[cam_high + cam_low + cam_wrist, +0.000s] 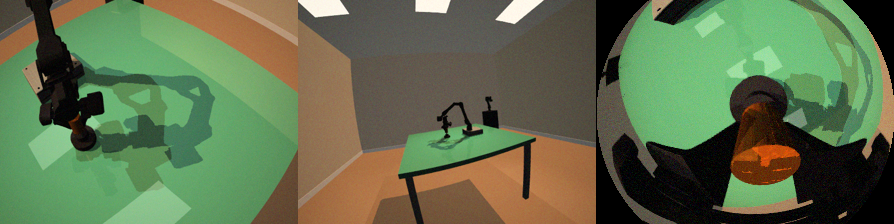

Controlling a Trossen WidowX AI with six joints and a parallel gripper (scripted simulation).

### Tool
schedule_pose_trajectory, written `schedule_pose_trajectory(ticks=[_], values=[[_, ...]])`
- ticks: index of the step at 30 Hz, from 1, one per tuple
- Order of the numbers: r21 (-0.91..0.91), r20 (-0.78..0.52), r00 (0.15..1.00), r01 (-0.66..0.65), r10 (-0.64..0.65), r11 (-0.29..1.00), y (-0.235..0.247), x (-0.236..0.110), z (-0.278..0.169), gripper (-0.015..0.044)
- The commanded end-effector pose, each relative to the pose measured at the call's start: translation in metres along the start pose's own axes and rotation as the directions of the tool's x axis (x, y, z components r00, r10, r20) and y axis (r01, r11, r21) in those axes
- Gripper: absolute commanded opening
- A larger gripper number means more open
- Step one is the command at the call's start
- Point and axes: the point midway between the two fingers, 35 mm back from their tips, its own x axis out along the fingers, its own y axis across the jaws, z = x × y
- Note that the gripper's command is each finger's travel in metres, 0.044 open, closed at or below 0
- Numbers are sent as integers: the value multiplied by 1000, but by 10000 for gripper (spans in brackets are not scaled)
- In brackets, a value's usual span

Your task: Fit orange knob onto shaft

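Note:
The orange knob (76, 124) (762, 149) is held upright in my gripper (74, 119) (764, 163), which is shut on its upper part. Its lower end meets the middle of the dark round pedestal (86, 141) (744, 98), which stands on the green table (190, 109) (669, 76). The silver shaft is hidden by the knob. In the wrist view the knob runs from between my fingers down onto the pedestal's centre. In the exterior view my gripper (446, 132) stands low over the table (461, 152); knob and pedestal are too small to tell apart there.
The arm's base plate (31, 74) (472, 131) sits on the table behind the pedestal. A black stand with a small robot arm stands beyond the table. The table's edges are far from the pedestal.

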Motion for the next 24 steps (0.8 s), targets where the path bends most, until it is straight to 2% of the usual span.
schedule_pose_trajectory(ticks=[1, 24], values=[[-93, 0, 1000, 1, -1, 996, 0, 1, 0, 0], [-93, 0, 1000, 1, -1, 996, 0, 4, 1, 0]])
